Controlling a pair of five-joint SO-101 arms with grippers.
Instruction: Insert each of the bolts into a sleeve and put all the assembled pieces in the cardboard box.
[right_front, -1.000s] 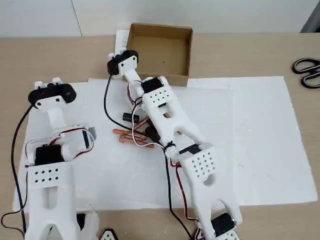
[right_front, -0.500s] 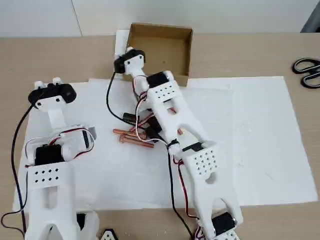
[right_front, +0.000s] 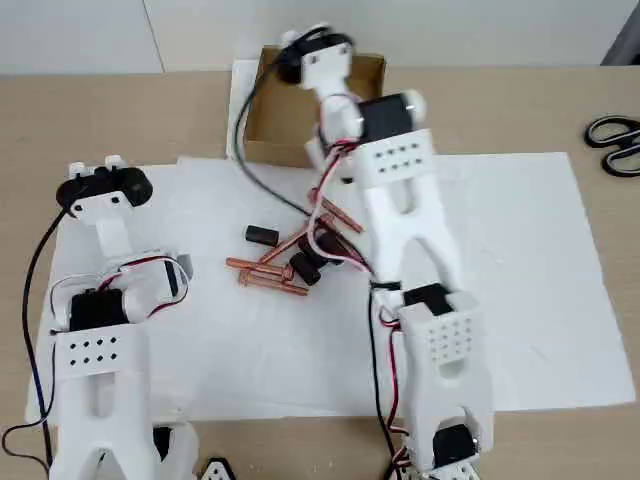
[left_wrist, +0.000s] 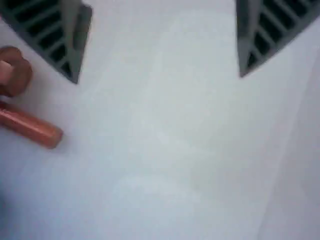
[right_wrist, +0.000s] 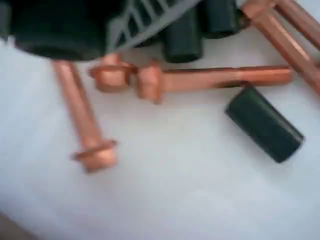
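Note:
Several copper bolts (right_front: 266, 276) lie in a loose pile on the white paper, with black sleeves (right_front: 262, 236) beside and among them. The cardboard box (right_front: 262, 118) stands at the back, partly covered by one arm (right_front: 400, 190) that stretches over the pile. Close below my right gripper (right_wrist: 115, 25) lie bolts (right_wrist: 220, 77) and a loose sleeve (right_wrist: 265, 125), and two more sleeves (right_wrist: 185, 37) lie right against it. My left gripper (left_wrist: 160, 40) is open just above bare paper, holding nothing, with two bolts (left_wrist: 30, 129) lying off to one side.
The white paper (right_front: 520, 260) covers most of the wooden table. Scissors (right_front: 615, 140) lie at the far right edge. The other arm (right_front: 100, 300) stands over the paper's left part, with black cables trailing near both arms.
The arm over the pile has swung its far end up and to the right, from beside the box's left front corner to over the box. The arm on the left has not moved.

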